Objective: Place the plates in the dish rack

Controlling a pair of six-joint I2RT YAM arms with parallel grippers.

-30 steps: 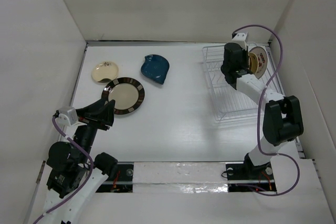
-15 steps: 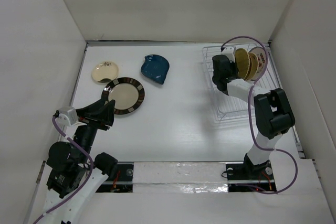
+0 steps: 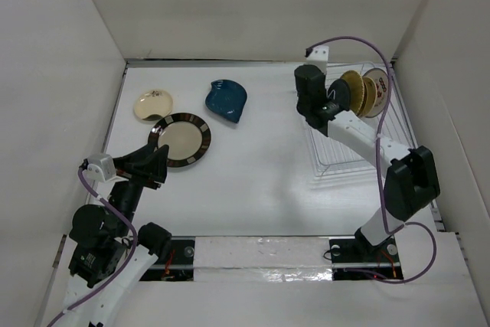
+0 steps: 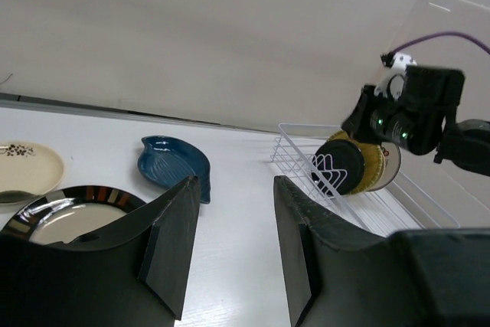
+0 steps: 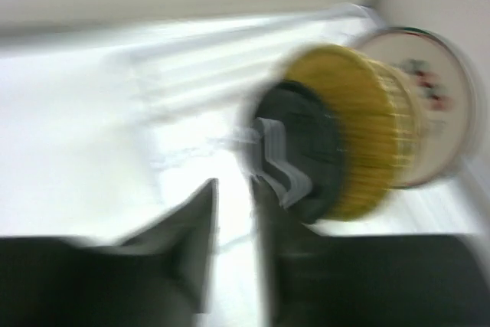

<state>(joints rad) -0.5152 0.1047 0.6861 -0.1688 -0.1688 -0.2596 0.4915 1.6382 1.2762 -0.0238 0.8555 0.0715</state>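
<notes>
Four plates stand on edge in the white wire dish rack (image 3: pixel 346 147): the black plate (image 3: pixel 338 96), two yellow woven-look plates (image 3: pixel 354 88) and the white plate with red characters (image 3: pixel 377 91). They also show in the right wrist view, blurred: the black plate (image 5: pixel 302 147), the yellow ones (image 5: pixel 371 128), the white one (image 5: pixel 436 101). My right gripper (image 3: pixel 312 118) is empty at the rack's left edge, jaws a little apart (image 5: pixel 235 189). The cream floral plate (image 3: pixel 153 105), the brown-rimmed cream plate (image 3: pixel 182 140) and the blue leaf-shaped plate (image 3: pixel 226 101) lie on the table. My left gripper (image 3: pixel 151 165) is open and empty, just near of the brown-rimmed plate (image 4: pixel 69 212).
White walls close in the table on the left, back and right. The rack (image 4: pixel 302 151) stands against the right wall. A glossy white strip (image 3: pixel 260 250) runs between the arm bases at the near edge.
My right gripper has left the black plate standing in the rack and drawn back to the left, out of the rack. My left arm has barely moved.
</notes>
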